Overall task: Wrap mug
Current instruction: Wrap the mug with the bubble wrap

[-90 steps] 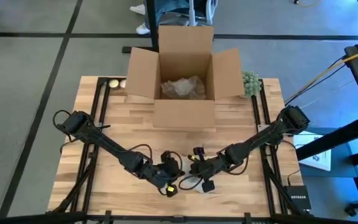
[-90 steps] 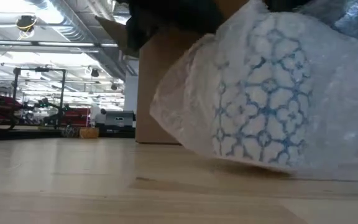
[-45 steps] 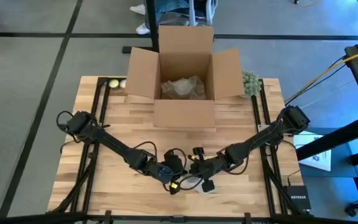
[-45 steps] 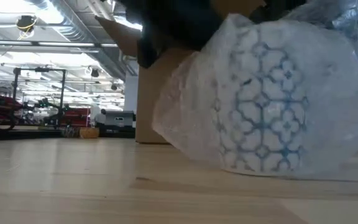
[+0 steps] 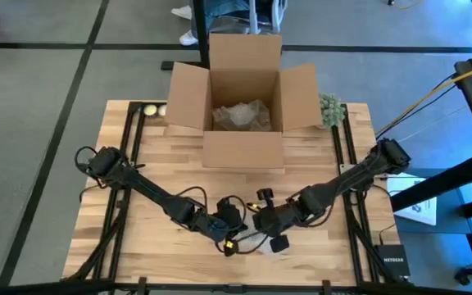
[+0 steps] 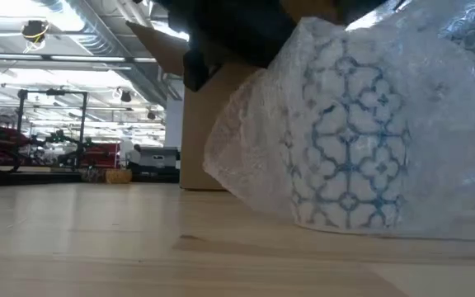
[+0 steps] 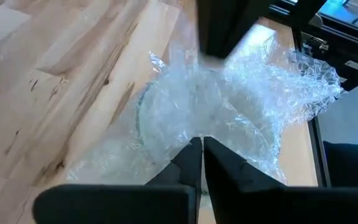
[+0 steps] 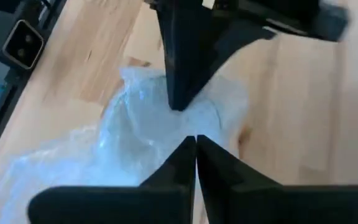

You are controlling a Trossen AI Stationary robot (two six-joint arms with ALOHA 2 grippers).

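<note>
The table (image 5: 138,164) fills the centre of the high view; the cardboard box (image 5: 244,98) stands open at its upper middle, with crumpled wrap lying inside it; both arms converge at the lower centre of that frame.

The bubble wrap (image 6: 419,107) occupies the right half of the low view, draped over the mug (image 6: 349,157), which stands upright on the table; its blue lattice pattern shows through the film, and its base is visible at the lower right of centre.

The left gripper (image 7: 202,144) has its fingers pressed together on a fold of the wrap above the mug's rim, at the centre of the left wrist view; the right gripper (image 8: 195,140) likewise has its fingers closed with wrap beneath the tips, though whether film is actually pinched between them appears likely rather than certain, since the tips hide the contact.

Risks, in order of consequence:
- The mug may tip; both grippers pull on film above its rim, and any sideways tension acts high on the body;
- The wrap may slide off the mug; the lower edge of the film hangs loose near the base and is not tucked under;
- A pinched fold may slip free; the film is smooth and thin, and only a narrow pleat is held.
</note>
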